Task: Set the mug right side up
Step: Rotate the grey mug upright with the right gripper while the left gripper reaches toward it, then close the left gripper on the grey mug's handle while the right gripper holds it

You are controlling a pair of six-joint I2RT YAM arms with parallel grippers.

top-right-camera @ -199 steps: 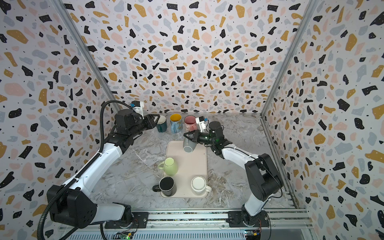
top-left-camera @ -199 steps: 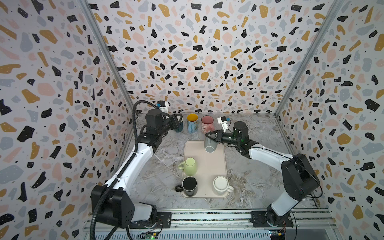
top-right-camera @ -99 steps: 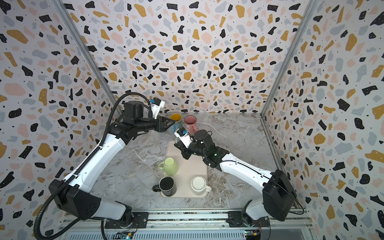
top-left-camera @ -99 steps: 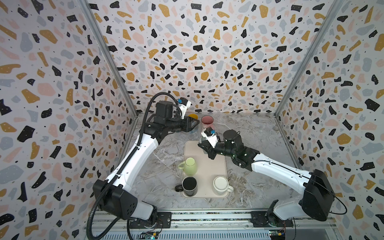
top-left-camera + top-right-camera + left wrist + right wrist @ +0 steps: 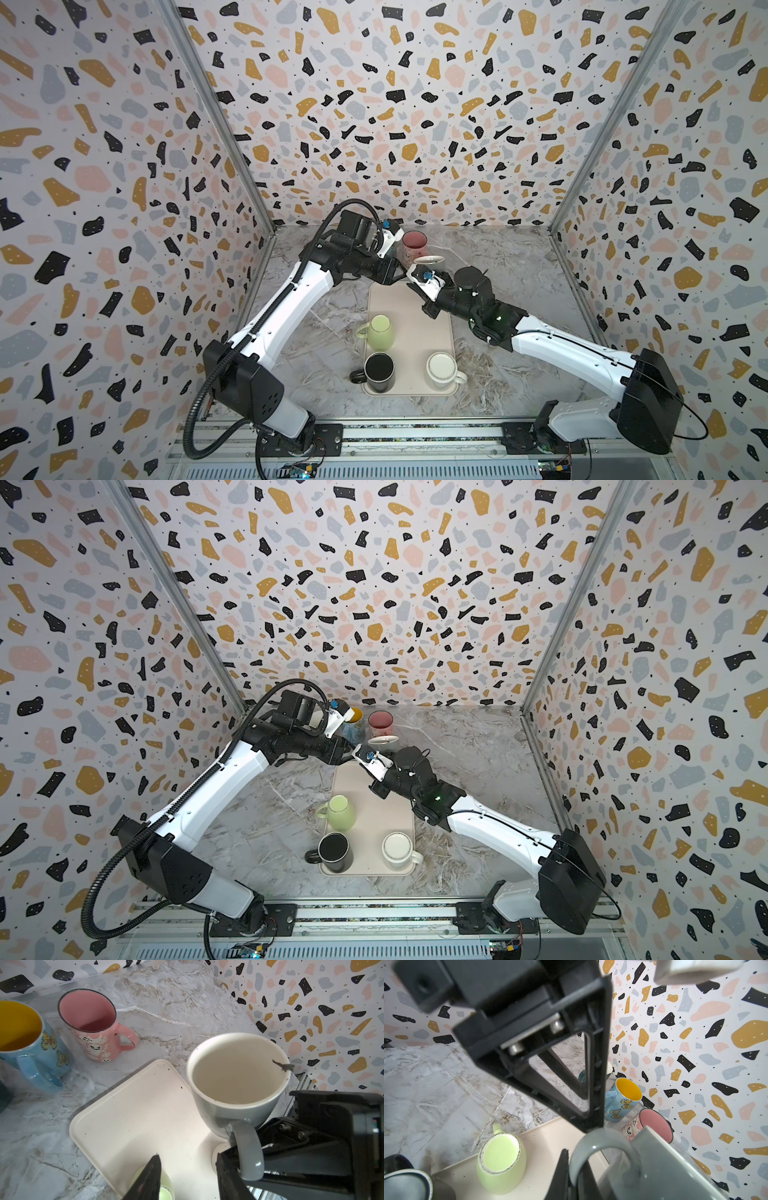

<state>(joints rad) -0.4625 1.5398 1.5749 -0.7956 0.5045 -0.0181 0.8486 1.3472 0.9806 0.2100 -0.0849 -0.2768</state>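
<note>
Grey mug [image 5: 236, 1072] mouth-up above far edge of tray [image 5: 411, 316], right gripper [image 5: 411, 272] clamping handle [image 5: 249, 1151]; left gripper [image 5: 188, 1157] half-open, empty. Flip looks done; next, lower level, release.

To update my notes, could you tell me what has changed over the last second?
The right gripper, shut on the mug by its handle, turned it mouth-up. The left gripper swung in from the back to it, open. The three mugs on the tray stayed put.
</note>
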